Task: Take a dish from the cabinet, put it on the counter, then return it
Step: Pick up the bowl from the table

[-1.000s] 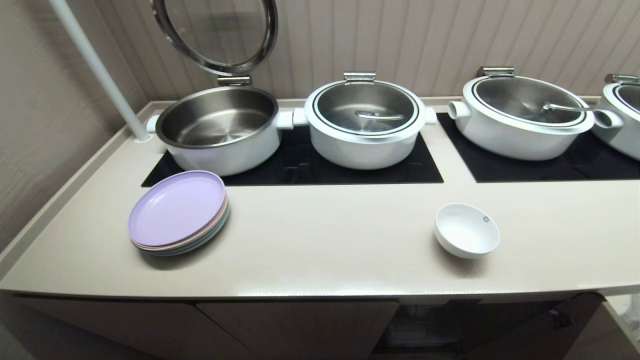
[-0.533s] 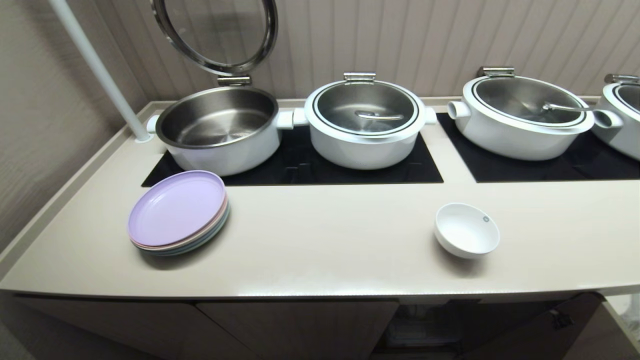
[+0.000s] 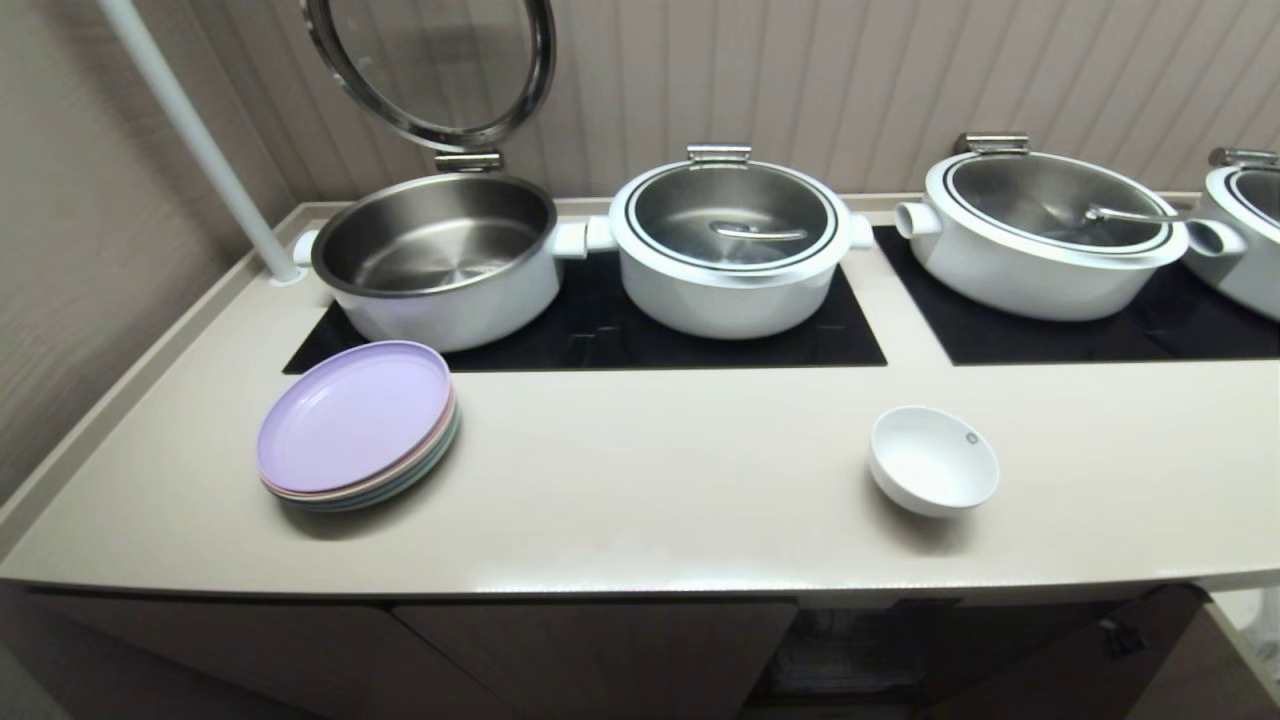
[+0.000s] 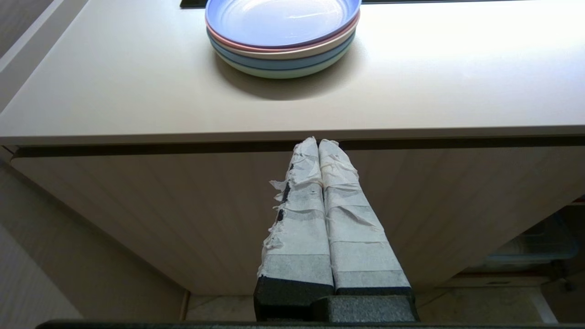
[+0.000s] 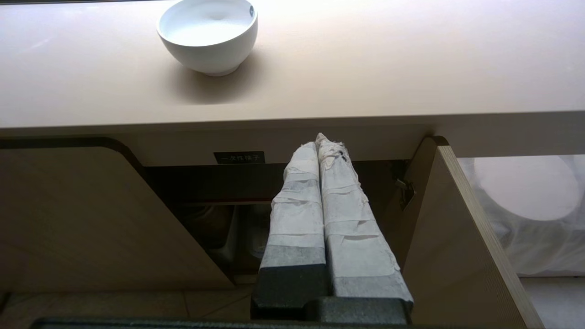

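The dish (image 3: 934, 461), a small white bowl, stands upright on the beige counter (image 3: 640, 500) near its front edge, right of centre; it also shows as the dish (image 5: 208, 34) in the right wrist view. Below it the cabinet (image 5: 219, 205) stands open, its doors swung out, a black label (image 5: 239, 157) under the counter edge. My right gripper (image 5: 320, 141) hangs shut and empty in front of that opening, below the counter. My left gripper (image 4: 318, 142) is shut and empty in front of a closed cabinet door (image 4: 183, 205). Neither arm appears in the head view.
A stack of pastel plates (image 3: 357, 423) sits on the counter's left part. Several white pots (image 3: 730, 245) stand on black cooktop panels (image 3: 600, 330) at the back, the leftmost with its lid raised. An open door panel (image 5: 457, 237) juts out right of my right gripper.
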### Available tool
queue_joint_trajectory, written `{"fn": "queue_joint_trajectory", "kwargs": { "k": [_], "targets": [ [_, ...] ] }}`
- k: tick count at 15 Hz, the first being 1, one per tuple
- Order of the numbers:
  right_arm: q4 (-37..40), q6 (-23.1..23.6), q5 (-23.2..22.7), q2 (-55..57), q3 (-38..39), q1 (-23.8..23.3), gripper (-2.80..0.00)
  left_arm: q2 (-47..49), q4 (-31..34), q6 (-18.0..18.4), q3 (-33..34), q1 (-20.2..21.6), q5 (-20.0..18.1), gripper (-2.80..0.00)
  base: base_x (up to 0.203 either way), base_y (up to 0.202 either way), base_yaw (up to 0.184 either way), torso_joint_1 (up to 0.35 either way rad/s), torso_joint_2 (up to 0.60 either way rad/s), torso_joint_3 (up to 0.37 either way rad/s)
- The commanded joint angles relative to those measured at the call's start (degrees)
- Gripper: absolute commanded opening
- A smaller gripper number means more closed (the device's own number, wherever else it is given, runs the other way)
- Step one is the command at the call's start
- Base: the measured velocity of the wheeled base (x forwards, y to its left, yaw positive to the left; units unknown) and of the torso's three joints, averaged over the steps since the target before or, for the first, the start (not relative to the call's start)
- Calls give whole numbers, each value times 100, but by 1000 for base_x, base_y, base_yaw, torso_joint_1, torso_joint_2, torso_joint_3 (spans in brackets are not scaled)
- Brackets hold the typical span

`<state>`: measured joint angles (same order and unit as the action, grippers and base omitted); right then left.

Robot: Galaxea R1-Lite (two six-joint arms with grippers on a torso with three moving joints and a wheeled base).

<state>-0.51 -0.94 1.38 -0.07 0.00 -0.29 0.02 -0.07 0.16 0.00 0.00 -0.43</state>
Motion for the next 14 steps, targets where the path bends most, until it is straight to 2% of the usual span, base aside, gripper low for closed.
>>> {"fn": "queue_joint_trajectory", "kwargs": {
  "k": [1,5,9,14],
  "targets": [
    [4,-2,-12,45,0,-6,-280,-2,-1,2,0,0,-1,-280,0,0,0,0,0,0],
    [-216,21,17,591,0,-6,-280,-2,-1,2,0,0,-1,-280,0,0,0,0,0,0],
    [-1054,-70,13,1484,0,-117,-280,-2,-1,2,0,0,-1,-280,0,0,0,0,0,0],
    [-1924,-217,5,2466,-9,-499,-280,-2,-1,2,0,0,-1,-280,0,0,0,0,0,0]
  ]
}}
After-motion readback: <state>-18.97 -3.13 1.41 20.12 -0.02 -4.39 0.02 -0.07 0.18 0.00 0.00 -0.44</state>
